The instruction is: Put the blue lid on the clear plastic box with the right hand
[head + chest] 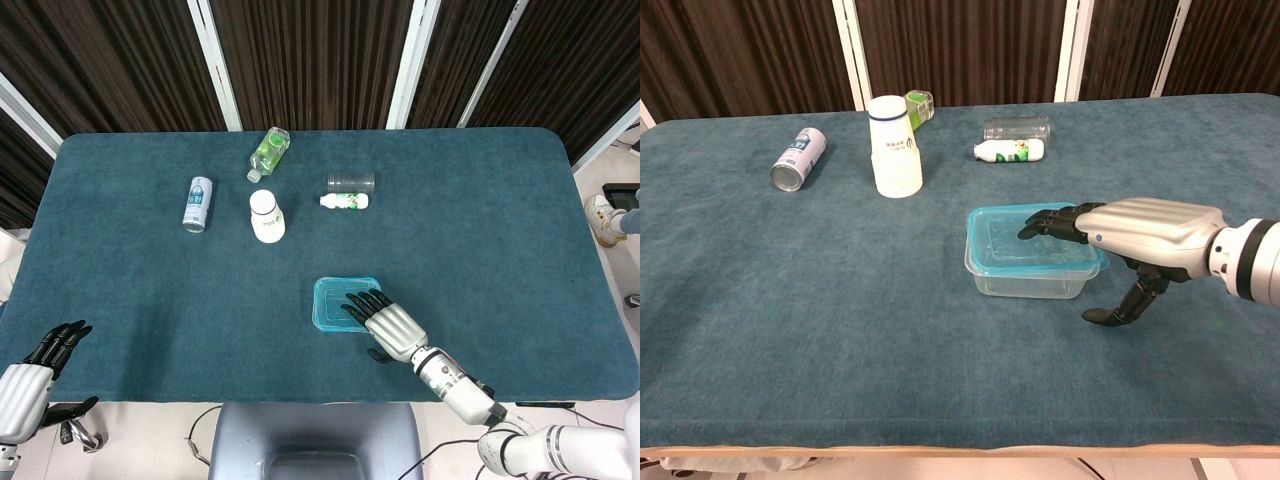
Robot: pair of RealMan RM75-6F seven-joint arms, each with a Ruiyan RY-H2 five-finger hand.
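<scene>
Robot hand [1120, 232] flat over blue lid [1012, 245] edge

right robot hand [1110, 232] flat over blue lid [1032, 240], lid on clear plastic box [1025, 278], thumb hanging beside box

Both the right hand [1140, 232] and the left hand [25, 385] are showing silver ribbed backs, black fingers and silver wrists.

Your table [480, 260] wears a dark teal cloth; on it you have a clear plastic box [1030, 275] near the front, a white bottle standing upright, a can [798, 158] on its side, and three bottles [1012, 150] lying at the back
</scene>
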